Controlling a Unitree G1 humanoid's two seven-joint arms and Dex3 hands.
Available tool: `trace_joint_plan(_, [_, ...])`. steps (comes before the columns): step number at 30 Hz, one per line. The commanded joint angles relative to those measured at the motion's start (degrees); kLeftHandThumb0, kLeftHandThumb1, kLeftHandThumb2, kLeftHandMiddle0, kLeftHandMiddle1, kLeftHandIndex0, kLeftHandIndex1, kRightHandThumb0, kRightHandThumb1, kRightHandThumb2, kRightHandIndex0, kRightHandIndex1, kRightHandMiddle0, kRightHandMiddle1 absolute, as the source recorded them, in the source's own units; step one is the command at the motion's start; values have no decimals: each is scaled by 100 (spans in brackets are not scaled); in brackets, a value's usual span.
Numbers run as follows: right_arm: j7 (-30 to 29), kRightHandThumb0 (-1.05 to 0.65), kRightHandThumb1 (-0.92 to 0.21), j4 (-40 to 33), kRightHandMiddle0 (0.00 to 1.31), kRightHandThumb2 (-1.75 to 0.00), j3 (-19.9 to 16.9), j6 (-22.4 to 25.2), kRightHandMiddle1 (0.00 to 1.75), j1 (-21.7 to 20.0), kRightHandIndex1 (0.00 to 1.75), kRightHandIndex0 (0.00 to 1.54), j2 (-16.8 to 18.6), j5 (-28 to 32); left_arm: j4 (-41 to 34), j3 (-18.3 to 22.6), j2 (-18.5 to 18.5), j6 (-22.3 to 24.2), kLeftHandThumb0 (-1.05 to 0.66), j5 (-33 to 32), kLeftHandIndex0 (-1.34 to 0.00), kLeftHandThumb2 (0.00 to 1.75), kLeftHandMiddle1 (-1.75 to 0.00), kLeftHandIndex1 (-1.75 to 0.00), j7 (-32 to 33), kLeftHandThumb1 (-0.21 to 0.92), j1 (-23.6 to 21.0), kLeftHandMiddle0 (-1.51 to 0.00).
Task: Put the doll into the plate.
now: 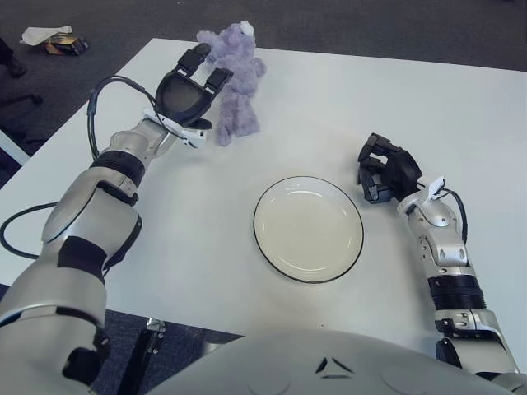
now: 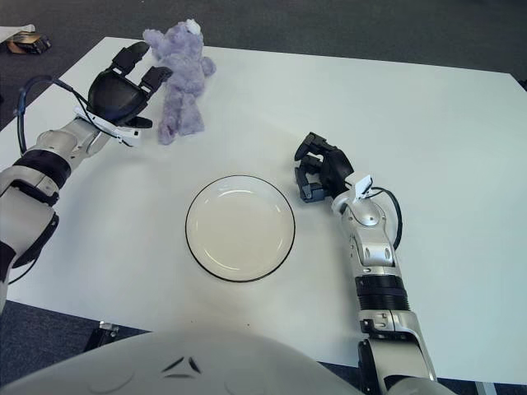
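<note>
The purple doll (image 1: 235,86) is seen lying at the far side of the white table (image 1: 461,115), well apart from the empty plate (image 1: 308,229). The left hand (image 1: 188,90) is held just beside it, fingers spread, nothing grasped. The right hand (image 1: 385,178) is seen curled beside the plate.

Doll (image 1: 237,82) left flank behind left hand (image 1: 188,92), table (image 1: 461,107) right corner cut off
</note>
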Motion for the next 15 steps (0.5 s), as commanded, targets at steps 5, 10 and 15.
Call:
trace_joint_plan(5, [12,-1,-23,482,55,-142,71,386,174,433,175,56,-93,-222,258,-266,-75,304,-48,132,0,105,0,-37,424,32,-146,0])
trace_joint_plan(10, [14,-1,-21,492,49,-144,74,373,170,430,175,68,-111,-235,348,-355,-137,424,-43,112,0,106,0,-29,562,37,-161,0])
trace_joint_plan(15, [49,-2,-20,519,47,-145,60,372,168,425,175,73,-109,-186,385,-421,-218,606,-41,108,0,105,0,-26,667,45,-150,0])
